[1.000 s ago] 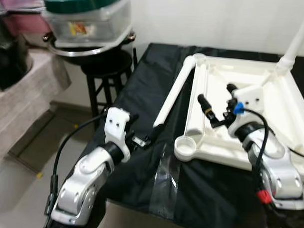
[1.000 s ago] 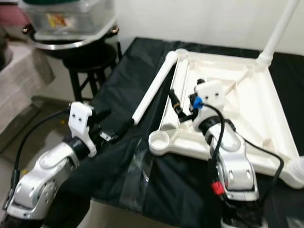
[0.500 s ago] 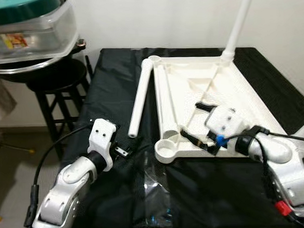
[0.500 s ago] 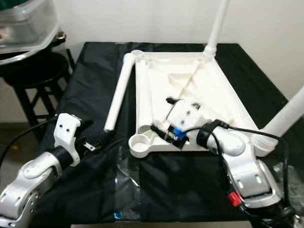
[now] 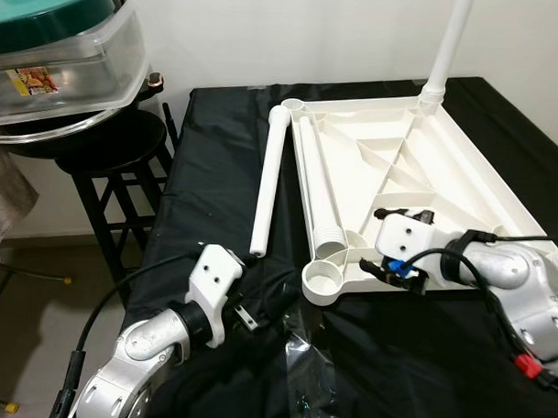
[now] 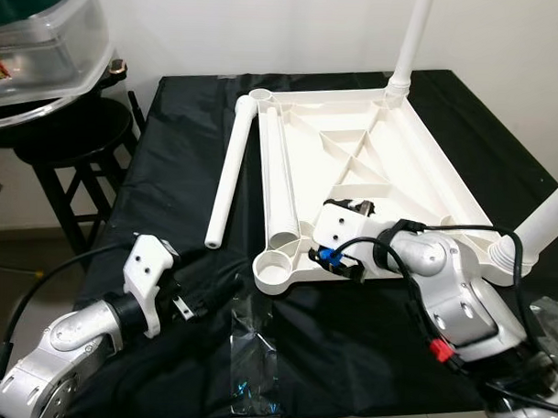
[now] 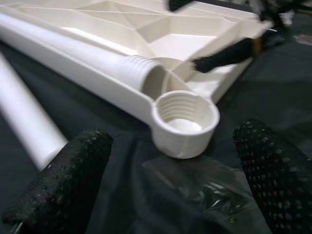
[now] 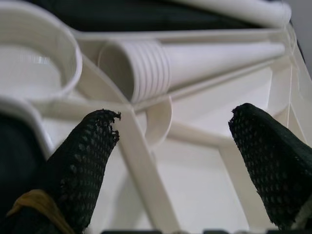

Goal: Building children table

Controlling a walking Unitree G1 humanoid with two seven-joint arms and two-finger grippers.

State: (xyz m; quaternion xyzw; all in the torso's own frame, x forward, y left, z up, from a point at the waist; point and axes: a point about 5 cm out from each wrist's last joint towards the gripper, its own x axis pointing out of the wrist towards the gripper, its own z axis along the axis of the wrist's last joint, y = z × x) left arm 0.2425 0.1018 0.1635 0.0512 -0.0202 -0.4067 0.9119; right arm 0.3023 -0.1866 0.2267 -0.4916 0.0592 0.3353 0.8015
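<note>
- White plastic tabletop (image 5: 463, 179) lies upside down on the black cloth (image 5: 216, 170), seen from the left eye; one leg (image 5: 447, 50) is screwed in upright at a far corner. A loose leg (image 5: 269, 186) rests on the cloth just beside the tabletop's left rim; another leg (image 5: 321, 188) lies inside that rim.
- Right eye view: right gripper (image 6: 347, 232) sits over the tabletop's near edge, beside the empty socket (image 6: 275, 268). Left gripper (image 6: 216, 294) rests low on the cloth, near the clear wrap (image 6: 251, 350).
- Left wrist view: fingers (image 7: 63, 180) spread wide, holding nothing; socket straight ahead.
- Right wrist view: fingers (image 8: 83, 161) wide apart, empty, pointing at the threaded end of the inner leg.
- Risk: closing on the leg's round shaft off-centre may roll it away; the wrap could snag the left fingers.
- Room: cloth's left edge drops off near a stool (image 5: 107, 148); open cloth lies in front of the socket.
</note>
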